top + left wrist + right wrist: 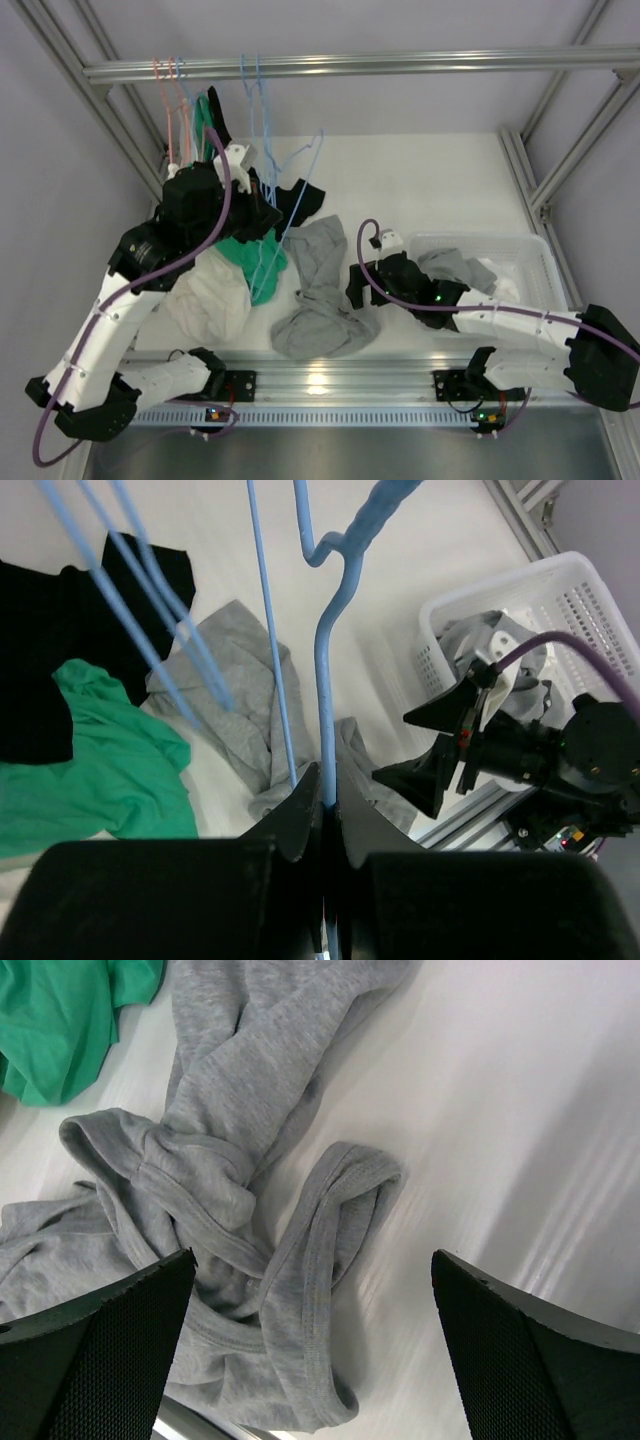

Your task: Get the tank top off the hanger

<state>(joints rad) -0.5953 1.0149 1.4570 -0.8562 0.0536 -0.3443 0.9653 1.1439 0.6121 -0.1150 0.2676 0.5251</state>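
While the worktop [440,180] is carrying everything: it is lying white and broad under both arms, with loose clothes spreading across its near left half.
White basket [500,238]: it is sitting at the near right, just behind the right arm, with some grey cloth lying in it.
Grey tank top [320,290]: it is lying crumpled on the worktop at the near centre, between the two arms, and looks to be off the wire.
Green garment [245,255]: it is lying just left of the tank top, touching it.
Right tool [312,1260]: it is hovering low over the tank top with its fingers [100,1350] spread as wide as they go and is holding nothing; a strap loop [340,1220] is lying directly beneath the gap.
Left tool [322,810]: it is pinching fully closed on the shaft of the blue hanger [325,680].
Blue hanger: it is standing tilted above the clothes at the far left, with its hook pointing away from the arms.
Doing the step well: judging from this, putting the empty hanger away cleanly is what matters. The right tool should be staying low, so that its fingers can close on the strap loop. The left tool should be holding its pinch firm and carrying the hanger up and to the far left, so that its lower wire is not dragging the grey cloth. Whether any cloth is catching on the wire's lower end is hidden.
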